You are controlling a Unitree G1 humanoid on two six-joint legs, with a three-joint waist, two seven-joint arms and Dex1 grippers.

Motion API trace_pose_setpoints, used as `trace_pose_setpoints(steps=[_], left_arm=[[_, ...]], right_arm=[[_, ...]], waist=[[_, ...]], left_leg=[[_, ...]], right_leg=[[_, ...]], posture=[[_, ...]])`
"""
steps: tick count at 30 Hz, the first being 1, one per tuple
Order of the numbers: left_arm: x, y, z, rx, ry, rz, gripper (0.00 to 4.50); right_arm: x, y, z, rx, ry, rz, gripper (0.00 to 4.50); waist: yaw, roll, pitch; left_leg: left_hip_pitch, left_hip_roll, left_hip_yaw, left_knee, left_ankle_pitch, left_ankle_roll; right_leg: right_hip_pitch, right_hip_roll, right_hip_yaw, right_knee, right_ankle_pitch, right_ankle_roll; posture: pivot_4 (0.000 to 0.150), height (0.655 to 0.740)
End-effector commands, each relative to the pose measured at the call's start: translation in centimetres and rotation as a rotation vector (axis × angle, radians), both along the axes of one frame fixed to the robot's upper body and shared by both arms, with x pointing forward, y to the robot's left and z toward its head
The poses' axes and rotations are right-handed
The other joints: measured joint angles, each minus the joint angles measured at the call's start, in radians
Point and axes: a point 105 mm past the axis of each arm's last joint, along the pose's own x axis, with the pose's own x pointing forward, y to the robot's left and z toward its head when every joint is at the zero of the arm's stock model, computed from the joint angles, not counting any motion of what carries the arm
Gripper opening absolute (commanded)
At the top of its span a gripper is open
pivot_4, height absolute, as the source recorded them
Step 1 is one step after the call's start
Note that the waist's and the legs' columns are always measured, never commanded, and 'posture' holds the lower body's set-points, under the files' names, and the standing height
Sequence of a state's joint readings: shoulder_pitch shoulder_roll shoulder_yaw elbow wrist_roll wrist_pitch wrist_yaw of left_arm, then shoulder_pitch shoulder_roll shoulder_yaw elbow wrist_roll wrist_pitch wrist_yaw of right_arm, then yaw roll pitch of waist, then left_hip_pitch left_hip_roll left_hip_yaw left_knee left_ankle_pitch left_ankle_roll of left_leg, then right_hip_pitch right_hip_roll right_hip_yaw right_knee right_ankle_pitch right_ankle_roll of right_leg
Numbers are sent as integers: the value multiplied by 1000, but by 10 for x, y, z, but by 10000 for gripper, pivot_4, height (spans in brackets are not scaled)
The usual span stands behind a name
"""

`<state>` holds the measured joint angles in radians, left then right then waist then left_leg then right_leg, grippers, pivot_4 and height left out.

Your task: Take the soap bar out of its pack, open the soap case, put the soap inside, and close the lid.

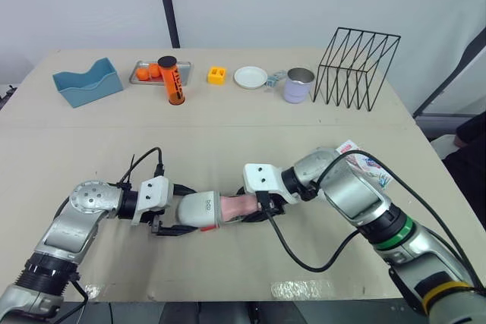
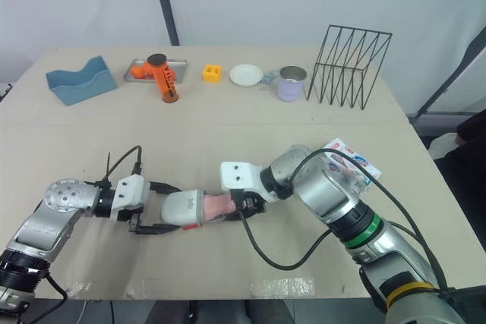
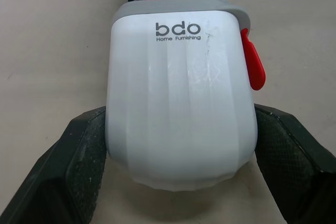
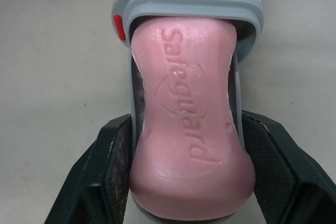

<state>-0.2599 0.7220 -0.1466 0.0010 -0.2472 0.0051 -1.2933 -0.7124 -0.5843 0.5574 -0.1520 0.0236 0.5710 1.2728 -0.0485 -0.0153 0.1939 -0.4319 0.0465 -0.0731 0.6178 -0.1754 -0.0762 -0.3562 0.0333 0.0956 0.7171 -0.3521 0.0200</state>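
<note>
1. The pink moulded soap bar (image 4: pixel 191 129) is lying unwrapped low over the near part of the beige counter (image 1: pixel 228 134). Its far end is tucking under the grey rim of the white plastic soap case (image 3: pixel 181 103), and most of its length is showing outside.
2. The right jaws are clamping the bar's two long flanks, opened no wider than the bar itself. A thin grey edge is showing around the bar, and I cannot tell whether the jaws are pinching that too.
3. The left jaws are standing wide and pressing on both sides of the white shell, bracing the case from the opposite end.
4. The robot is probably seating the soap in the case. Doing it well looks like keeping the bar square to the grey mouth and driving it straight toward the left jaws while they are resisting.
5. The bar is waisted and smooth, so a hard squeeze is likely to make it slip; firm but modest pressure seems wiser.
6. The small red latch tab (image 3: pixel 253 66) is sticking out at one side of the rim and should be kept clear for closing.
7. The printed white, red and blue soap pack (image 1: pixel 363 161) is lying behind the right arm, well apart from the work.
</note>
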Motion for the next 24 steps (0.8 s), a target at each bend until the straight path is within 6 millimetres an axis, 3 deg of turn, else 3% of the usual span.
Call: trace_pose_setpoints(steps=[1,18,20,22,24], left_arm=[[3,-7,11,-19,-43,-14,37241],[5,-18,7,-26,-42,-25,37241],[6,-18,6,-22,-41,-24,37241],[6,-18,4,-17,-39,-23,37241],[7,-17,4,-14,-38,-21,37241]], right_arm=[[-3,10,10,18,-31,38,24992],[0,23,11,25,15,3,24992],[-1,20,10,17,28,1,35212],[-2,17,10,7,39,4,42124],[-2,15,10,6,31,7,44501]], waist=[[0,0,0],[0,0,0],[0,0,0],[0,0,0],[0,0,0]], left_leg=[[0,0,0,0,0,0],[0,0,0,0,0,0],[0,0,0,0,0,0],[0,0,0,0,0,0],[0,0,0,0,0,0]], right_leg=[[0,0,0,0,0,0],[0,0,0,0,0,0],[0,0,0,0,0,0],[0,0,0,0,0,0],[0,0,0,0,0,0]], posture=[[1500,7400],[1500,7400],[1500,7400],[1500,7400],[1500,7400]])
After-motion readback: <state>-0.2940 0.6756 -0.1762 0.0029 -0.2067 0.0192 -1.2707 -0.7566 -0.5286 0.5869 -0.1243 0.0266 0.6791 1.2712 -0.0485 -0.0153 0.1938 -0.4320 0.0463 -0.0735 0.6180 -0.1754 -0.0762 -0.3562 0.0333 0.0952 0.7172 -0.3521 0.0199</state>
